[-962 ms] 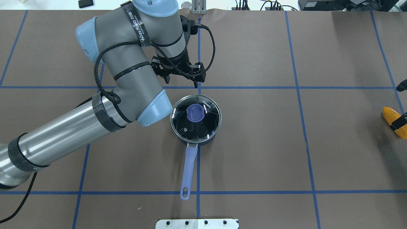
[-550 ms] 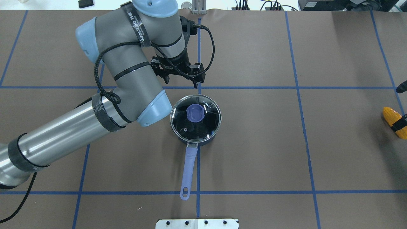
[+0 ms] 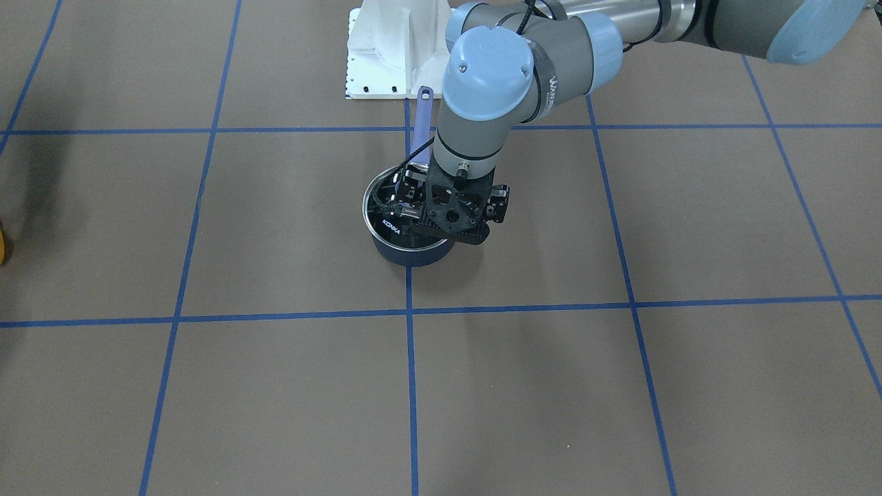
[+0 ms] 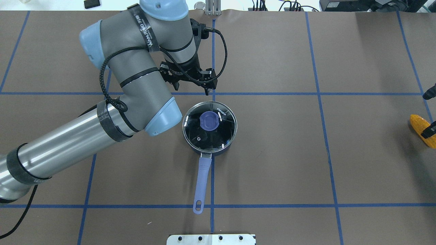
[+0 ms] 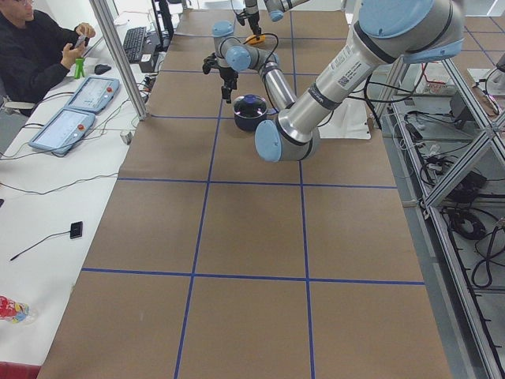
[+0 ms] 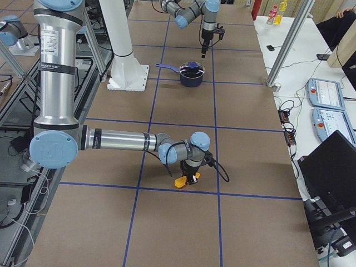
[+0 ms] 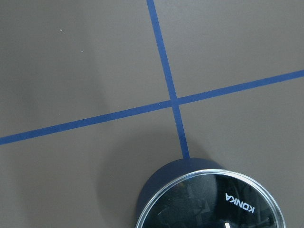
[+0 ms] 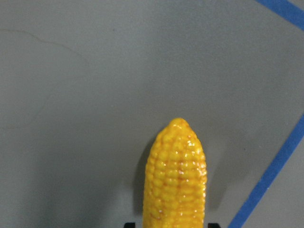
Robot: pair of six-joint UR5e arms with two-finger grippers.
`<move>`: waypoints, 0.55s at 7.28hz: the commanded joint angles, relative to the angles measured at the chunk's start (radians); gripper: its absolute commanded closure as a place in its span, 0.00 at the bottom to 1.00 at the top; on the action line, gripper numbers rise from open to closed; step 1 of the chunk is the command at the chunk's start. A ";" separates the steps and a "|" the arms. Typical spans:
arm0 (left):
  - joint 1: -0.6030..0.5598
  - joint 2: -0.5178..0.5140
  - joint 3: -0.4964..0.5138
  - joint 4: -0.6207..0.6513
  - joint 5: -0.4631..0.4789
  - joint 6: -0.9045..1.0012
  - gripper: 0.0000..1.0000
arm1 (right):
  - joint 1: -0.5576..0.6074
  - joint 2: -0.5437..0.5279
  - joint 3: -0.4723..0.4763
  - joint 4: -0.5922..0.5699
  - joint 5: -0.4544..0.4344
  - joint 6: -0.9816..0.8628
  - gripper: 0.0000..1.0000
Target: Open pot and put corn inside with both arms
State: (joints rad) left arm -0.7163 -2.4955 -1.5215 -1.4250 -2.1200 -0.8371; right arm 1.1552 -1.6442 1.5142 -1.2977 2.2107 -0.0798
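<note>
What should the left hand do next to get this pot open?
Probably draw the left hand toward the robot and slightly to its right until it is over the blue knob, then lower. It hangs open beyond the pot, clear of the lid, which is on.

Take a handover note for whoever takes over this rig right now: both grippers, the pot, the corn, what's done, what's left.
Left gripper: open, empty, hovering just beyond the pot on the side away from the robot.
Right gripper: straddles the corn at the right end of the table; grip unconfirmed.
Pot: mid-table, glass lid on.
Done: nothing yet.
Left: lift the lid, put the corn inside.
</note>
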 commanded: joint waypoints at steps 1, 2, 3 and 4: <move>0.000 0.001 0.000 0.000 0.000 0.004 0.00 | -0.014 0.006 0.000 0.000 -0.022 0.000 0.62; 0.000 0.001 -0.003 0.000 -0.005 0.006 0.00 | -0.015 0.010 0.004 -0.002 -0.020 0.002 0.63; 0.000 0.003 -0.006 0.001 -0.003 0.006 0.00 | -0.015 0.015 0.021 -0.008 -0.008 0.000 0.63; 0.000 0.003 -0.012 0.001 0.000 0.006 0.00 | -0.015 0.020 0.029 -0.009 0.003 0.002 0.63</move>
State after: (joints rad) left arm -0.7164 -2.4933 -1.5278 -1.4241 -2.1223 -0.8317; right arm 1.1402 -1.6305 1.5308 -1.3035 2.2015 -0.0791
